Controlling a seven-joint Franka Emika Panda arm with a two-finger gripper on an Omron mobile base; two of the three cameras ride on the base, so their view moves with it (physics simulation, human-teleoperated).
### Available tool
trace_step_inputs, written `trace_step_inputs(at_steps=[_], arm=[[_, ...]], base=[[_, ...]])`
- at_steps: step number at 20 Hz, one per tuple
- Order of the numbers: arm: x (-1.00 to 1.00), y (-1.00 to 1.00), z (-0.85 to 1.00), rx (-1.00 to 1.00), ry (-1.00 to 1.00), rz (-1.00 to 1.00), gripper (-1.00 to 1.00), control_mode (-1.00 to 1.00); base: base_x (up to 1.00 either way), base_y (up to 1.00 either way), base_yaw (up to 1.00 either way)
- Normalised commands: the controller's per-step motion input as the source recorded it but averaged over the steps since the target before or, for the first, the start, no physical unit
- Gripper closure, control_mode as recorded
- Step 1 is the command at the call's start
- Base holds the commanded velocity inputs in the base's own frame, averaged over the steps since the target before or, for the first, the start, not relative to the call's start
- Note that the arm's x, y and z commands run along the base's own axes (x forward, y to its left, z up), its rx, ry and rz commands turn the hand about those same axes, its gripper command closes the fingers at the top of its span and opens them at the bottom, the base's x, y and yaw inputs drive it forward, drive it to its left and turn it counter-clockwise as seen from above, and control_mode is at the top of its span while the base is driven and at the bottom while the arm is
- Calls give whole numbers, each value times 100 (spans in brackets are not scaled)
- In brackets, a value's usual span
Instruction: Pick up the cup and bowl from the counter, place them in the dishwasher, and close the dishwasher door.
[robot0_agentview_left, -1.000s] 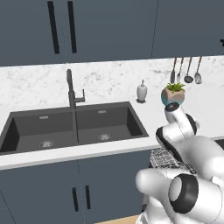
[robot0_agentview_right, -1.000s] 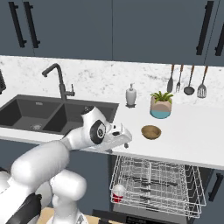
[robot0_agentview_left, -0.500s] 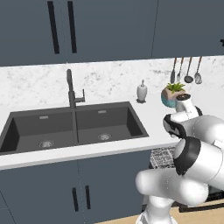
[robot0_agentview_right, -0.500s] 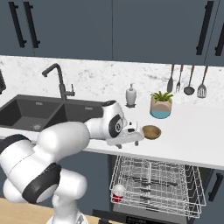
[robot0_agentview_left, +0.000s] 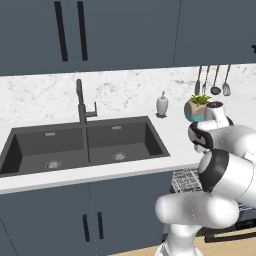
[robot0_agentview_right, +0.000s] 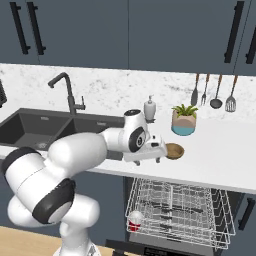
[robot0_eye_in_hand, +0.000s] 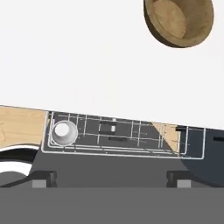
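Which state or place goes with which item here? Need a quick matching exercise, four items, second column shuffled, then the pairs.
Items:
1. bowl
2. cup
3. gripper
4. potted plant

Places/states:
A. lying in the pulled-out dishwasher rack
B. open, empty, at the counter's front edge
C. brown, on the counter just right of the gripper in the right base view
D. by the back wall, under the hanging utensils

Pairs: 1-C, 2-A, 3-B, 4-D
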Motion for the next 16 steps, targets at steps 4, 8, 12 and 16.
trace_step_inputs(at_steps=[4, 8, 12, 16], arm=[[36, 1, -11, 0, 0, 10, -100, -100], [37, 0, -21, 2, 0, 11, -100, -100], [37, 0, -14, 3, 0, 8, -100, -100], [31, 0, -1, 4, 0, 3, -100, -100]], base=[[0, 0, 0], [0, 0, 0], [0, 0, 0], [0, 0, 0]])
